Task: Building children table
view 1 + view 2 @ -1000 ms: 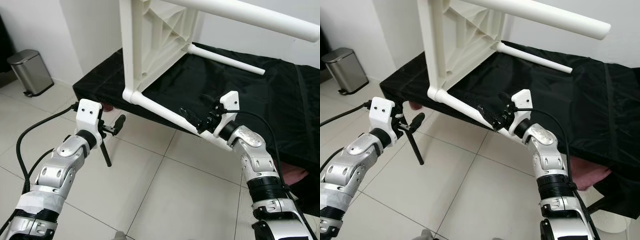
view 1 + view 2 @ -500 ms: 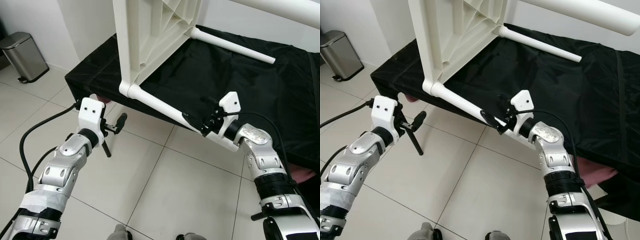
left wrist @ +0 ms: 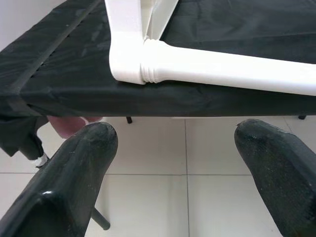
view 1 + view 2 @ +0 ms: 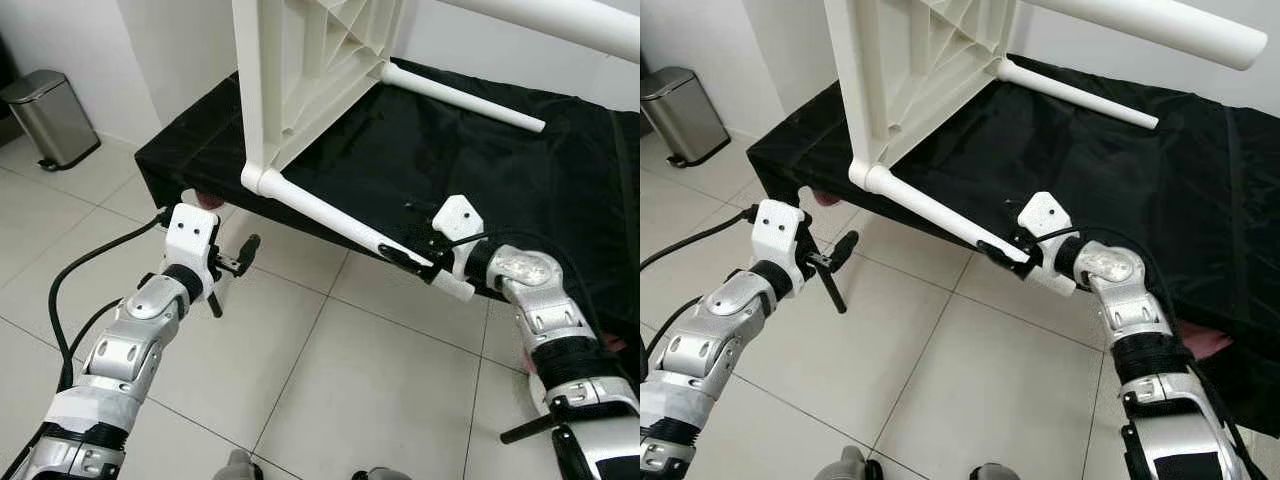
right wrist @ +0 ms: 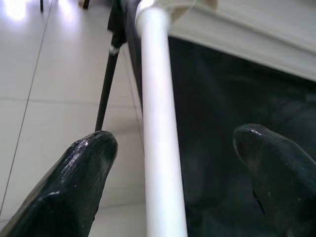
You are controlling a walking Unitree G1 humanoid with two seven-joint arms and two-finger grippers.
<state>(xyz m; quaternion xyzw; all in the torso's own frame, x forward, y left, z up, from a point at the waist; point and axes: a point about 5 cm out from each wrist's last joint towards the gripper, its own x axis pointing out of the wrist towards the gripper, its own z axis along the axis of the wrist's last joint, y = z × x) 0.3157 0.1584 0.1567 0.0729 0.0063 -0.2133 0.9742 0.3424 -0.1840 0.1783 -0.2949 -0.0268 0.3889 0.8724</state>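
The right gripper [image 4: 1002, 252] sits at the free end of a white table leg [image 4: 930, 212], its two black fingers spread wide on either side of the tube without pressing it, as the right wrist view shows. The left gripper [image 4: 243, 256] hovers over the tiled floor [image 4: 370, 380], just below the corner where that leg meets the table top [image 4: 290, 90], its fingers also spread and holding nothing. The small white table stands on edge on a black cloth-covered bench [image 4: 500, 170], with its ribbed plastic underside facing the robot and smooth round legs sticking out. The job looks to be at the leg-fitting stage: this leg seems seated in its ridged collar [image 3: 150, 61]. Next the right fingers would need to close on the slick tube, probably to turn or push it home.
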